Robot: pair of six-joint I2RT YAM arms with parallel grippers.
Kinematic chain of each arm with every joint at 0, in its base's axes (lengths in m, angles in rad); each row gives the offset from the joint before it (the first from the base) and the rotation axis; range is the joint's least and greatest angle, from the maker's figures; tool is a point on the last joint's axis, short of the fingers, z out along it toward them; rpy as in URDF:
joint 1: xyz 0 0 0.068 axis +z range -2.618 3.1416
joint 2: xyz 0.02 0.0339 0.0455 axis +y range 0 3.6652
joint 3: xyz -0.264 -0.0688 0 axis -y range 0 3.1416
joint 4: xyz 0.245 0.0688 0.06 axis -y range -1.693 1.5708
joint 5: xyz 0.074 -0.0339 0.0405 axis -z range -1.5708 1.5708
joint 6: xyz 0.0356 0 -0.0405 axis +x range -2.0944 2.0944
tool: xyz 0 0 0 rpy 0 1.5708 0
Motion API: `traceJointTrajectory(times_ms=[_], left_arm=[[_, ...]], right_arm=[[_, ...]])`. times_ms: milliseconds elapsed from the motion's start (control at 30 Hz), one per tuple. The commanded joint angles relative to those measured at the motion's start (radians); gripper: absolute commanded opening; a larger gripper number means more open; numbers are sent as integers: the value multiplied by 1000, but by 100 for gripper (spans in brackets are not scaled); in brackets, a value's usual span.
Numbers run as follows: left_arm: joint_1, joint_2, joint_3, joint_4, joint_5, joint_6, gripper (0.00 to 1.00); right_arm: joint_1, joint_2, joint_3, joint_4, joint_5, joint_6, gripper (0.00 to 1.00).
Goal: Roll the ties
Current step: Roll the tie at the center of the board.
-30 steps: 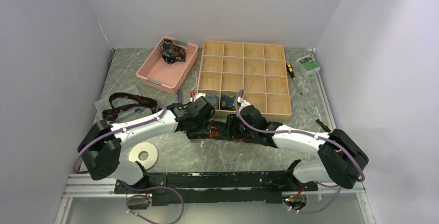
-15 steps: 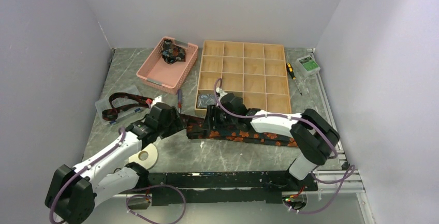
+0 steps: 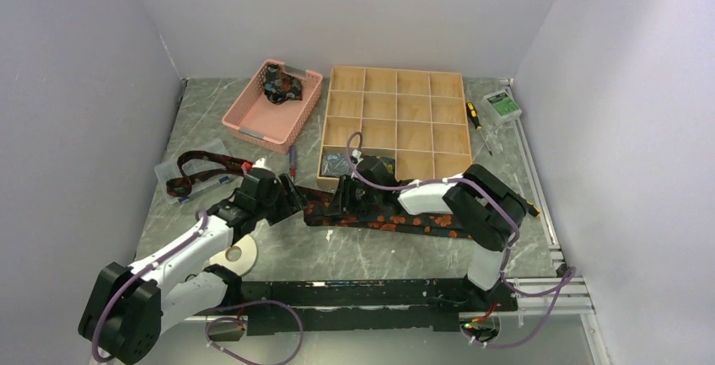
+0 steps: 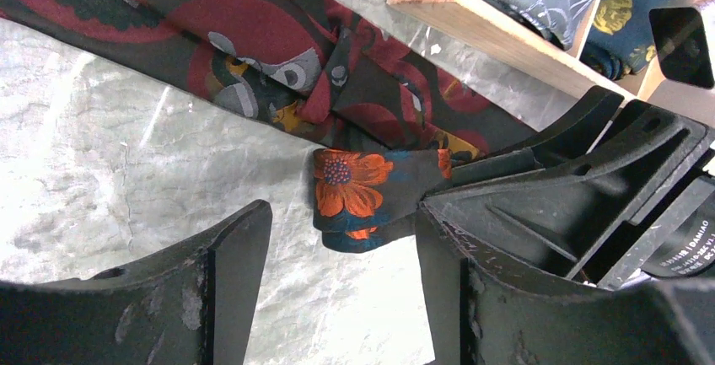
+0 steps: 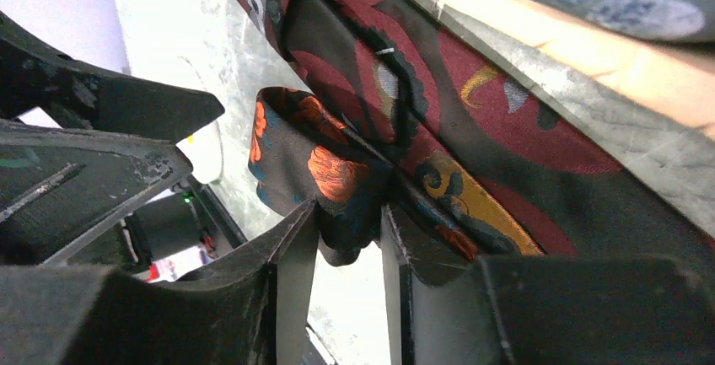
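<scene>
Right gripper [image 5: 347, 213] is closing on the folded end of the dark, orange-flowered fabric necktie [image 5: 330, 171] — turn evenly, strip taut; left gripper [image 4: 339, 217], released, straddles it.

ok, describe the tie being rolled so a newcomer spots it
Find the wooden grid box at the back of the table. Along its near edge a long dark tie lies flat, its left end curled between the right hand's closing fingers. Its orange flowers set it apart from the maroon tie looped further left.

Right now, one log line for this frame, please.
right gripper: closing on tie end fold | left gripper: open beside fold | rest of tie: flat on table
</scene>
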Motion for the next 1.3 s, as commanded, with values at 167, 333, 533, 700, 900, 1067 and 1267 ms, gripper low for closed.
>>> traceJointTrajectory(times_ms=[167, 333, 533, 700, 900, 1067, 1267], left_arm=[[6, -5, -13, 51, 40, 37, 67], [7, 3, -28, 66, 58, 36, 67], [10, 14, -57, 87, 92, 26, 67], [40, 19, -81, 118, 152, 22, 67], [107, 58, -86, 179, 261, 28, 68], [128, 124, -84, 265, 330, 23, 67], [128, 240, -67, 328, 401, 25, 61]], right_arm=[[-5, 62, -69, 313, -57, 169, 26], [-5, 95, -109, 445, -78, 217, 18], [-6, 136, -170, 576, -55, 223, 13], [-6, 144, -193, 587, -48, 182, 12], [-4, 122, -237, 591, -24, 113, 11], [-4, 122, -259, 610, -16, 88, 11], [-4, 106, -269, 613, -13, 72, 11]])
